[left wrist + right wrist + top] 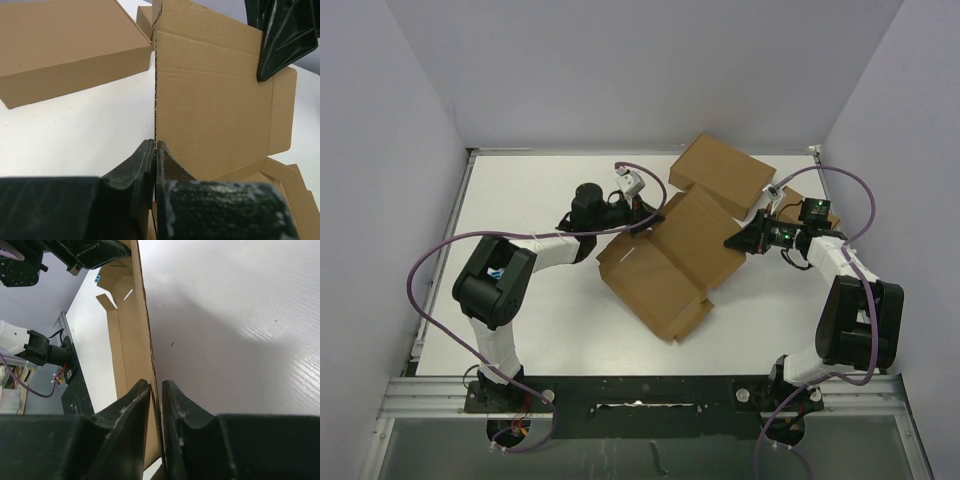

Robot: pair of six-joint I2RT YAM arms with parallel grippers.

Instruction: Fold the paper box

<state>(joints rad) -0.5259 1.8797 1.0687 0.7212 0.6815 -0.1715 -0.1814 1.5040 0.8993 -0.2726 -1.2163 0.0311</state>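
Box material: You are working with plain brown corrugated card, matte, with the fluting showing along its cut edge.
Box place: The box (670, 265) is lying open on the white table (530, 320), spanning the gap between your two grippers.
Box shape: You are seeing a shallow tray with low walls and small tabs, joined to a broad flat panel with a crease running across it. That panel is standing upright on its hinge, one end at each gripper.
Left gripper: Your left gripper (154, 150) is clenching the panel's cut edge, its rough black fingers pinching the card between them.
Left arm pose: You are reaching forward and inward with the elbow bent, the fingers pointing along the panel toward the other gripper.
Right gripper: Your right gripper (156, 389) is straddling the panel's opposite end, one curved finger on each face with only a thin slit between them. You cannot tell whether it is gripping or merely bracketing the card.
Right arm pose: You are folding the forearm back inward from a raised elbow, with the fingers aiming toward the left gripper.
Big box: The big box (65, 47), closed, thick and square-edged, is lying flat beyond your left fingers, apart from the panel.
Small box: The small box (817, 213) is sitting just behind your right wrist, mostly hidden.
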